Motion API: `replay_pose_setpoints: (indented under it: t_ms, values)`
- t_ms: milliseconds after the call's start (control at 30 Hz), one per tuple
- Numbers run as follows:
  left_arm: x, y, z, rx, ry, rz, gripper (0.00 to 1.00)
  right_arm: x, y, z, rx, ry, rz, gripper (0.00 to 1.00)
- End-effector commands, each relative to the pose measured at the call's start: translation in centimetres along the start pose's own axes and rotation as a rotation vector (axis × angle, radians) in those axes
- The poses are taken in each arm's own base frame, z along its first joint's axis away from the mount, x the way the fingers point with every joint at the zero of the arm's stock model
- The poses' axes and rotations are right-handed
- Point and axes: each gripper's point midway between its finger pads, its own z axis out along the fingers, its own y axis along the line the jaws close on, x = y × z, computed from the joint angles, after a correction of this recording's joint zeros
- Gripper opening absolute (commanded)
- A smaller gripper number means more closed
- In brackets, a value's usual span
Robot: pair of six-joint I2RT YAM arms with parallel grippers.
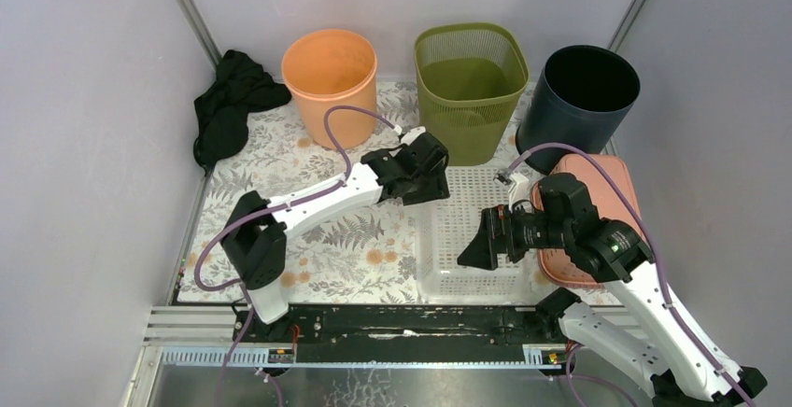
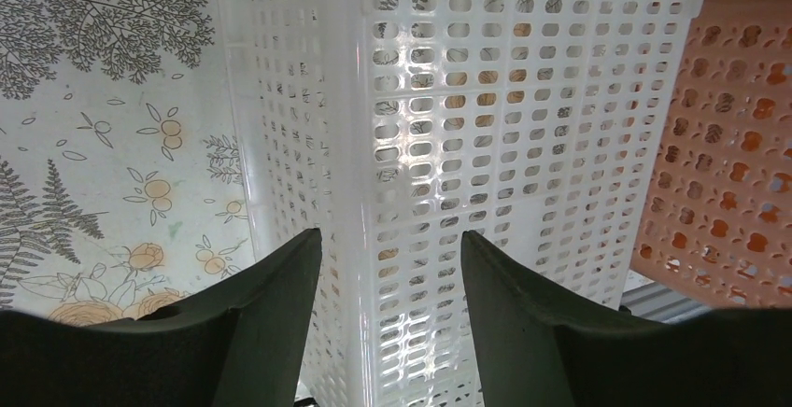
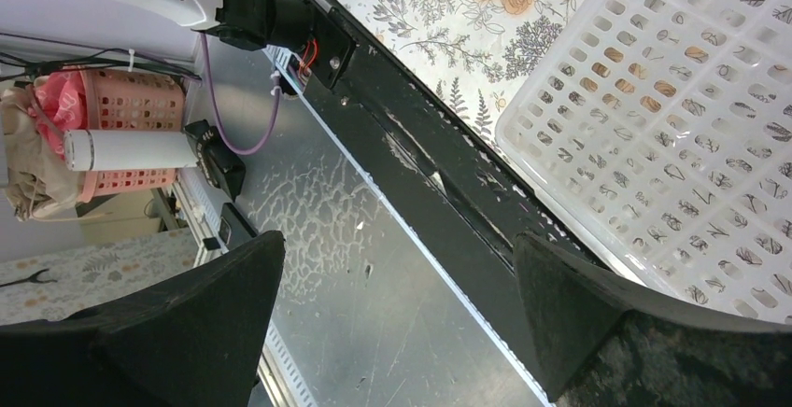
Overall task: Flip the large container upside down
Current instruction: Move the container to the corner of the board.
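The large container is a white perforated plastic basket (image 1: 467,239) on the flowered cloth, in the middle of the table near its front edge. My left gripper (image 1: 431,183) is at the basket's far left corner. In the left wrist view its jaws (image 2: 390,234) stand apart on either side of the basket's (image 2: 523,127) upright corner edge, with a gap on each side. My right gripper (image 1: 472,253) hovers over the basket's near right part, wide open. In the right wrist view nothing lies between its fingers (image 3: 400,237); the basket's rounded corner (image 3: 672,118) is at the upper right.
An orange bucket (image 1: 329,76), a green mesh bin (image 1: 470,80) and a dark round bin (image 1: 584,90) stand along the back. A black cloth (image 1: 229,104) lies at the far left. A pink perforated basket (image 1: 612,192) lies against the white one's right side, under the right arm.
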Motion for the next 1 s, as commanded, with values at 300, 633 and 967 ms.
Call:
replay_pose_setpoints:
  t_ms: [300,633,967]
  values:
    - [-1.8,-0.8,-2.4,0.118,-0.044,0.016,0.64,-2.6,1.1,0.3,-0.008,-0.059,0.027,0.99]
    - [-2.6,-0.6,-4.9,0.162,-0.066,0.020,0.64,-3.9,1.3,0.5,0.005,-0.080,0.062,0.99]
    - [-2.5,0.1,-5.8,0.184,-0.057,0.026,0.64,-4.6,1.0,0.6,0.040,-0.095,0.079,0.99]
